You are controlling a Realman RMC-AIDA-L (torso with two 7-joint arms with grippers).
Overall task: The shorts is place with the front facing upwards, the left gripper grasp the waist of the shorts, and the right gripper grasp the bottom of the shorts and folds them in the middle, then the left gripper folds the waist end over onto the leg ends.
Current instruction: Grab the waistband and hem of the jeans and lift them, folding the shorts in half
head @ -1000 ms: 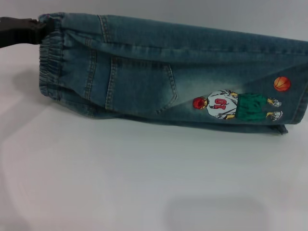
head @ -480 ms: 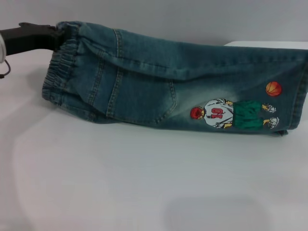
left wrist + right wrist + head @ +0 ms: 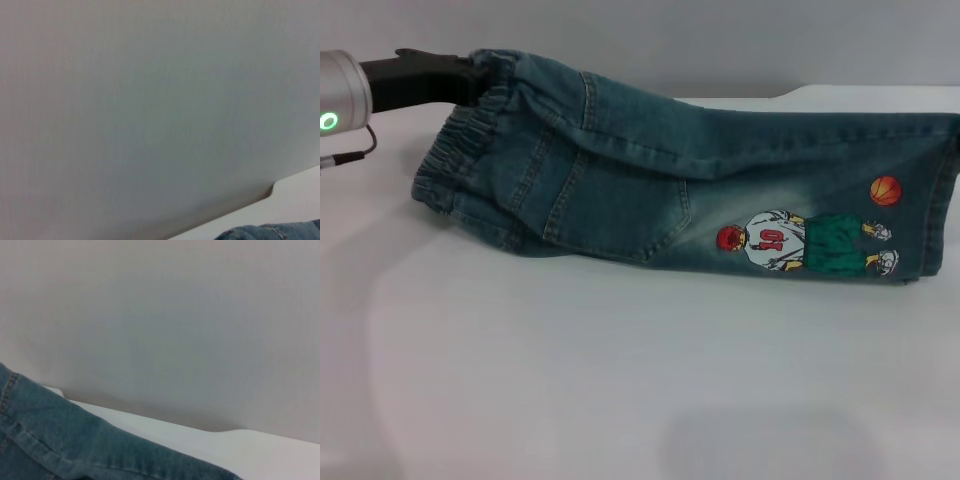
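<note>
The blue denim shorts (image 3: 650,170) lie folded lengthwise on the white table (image 3: 620,380), with the back pocket and the cartoon print (image 3: 810,240) facing up. My left gripper (image 3: 478,72) is shut on the elastic waist (image 3: 460,150) at the upper left and holds that end raised. The leg ends (image 3: 948,200) reach the right edge of the head view, and their hems are partly cut off. The left wrist view catches a scrap of the shorts (image 3: 270,232), and the right wrist view sees the shorts (image 3: 75,445) close up. The tip of my right gripper just shows at the head view's right edge, at the hem.
The table's far edge (image 3: 820,95) runs behind the shorts, with a plain grey wall (image 3: 720,40) beyond it. Bare white tabletop stretches in front of the shorts.
My left gripper has carried the waist end to the right, and its wrist with the green ring has come into view. The shorts' left part has bunched rightward; the table's far edge now shows.
</note>
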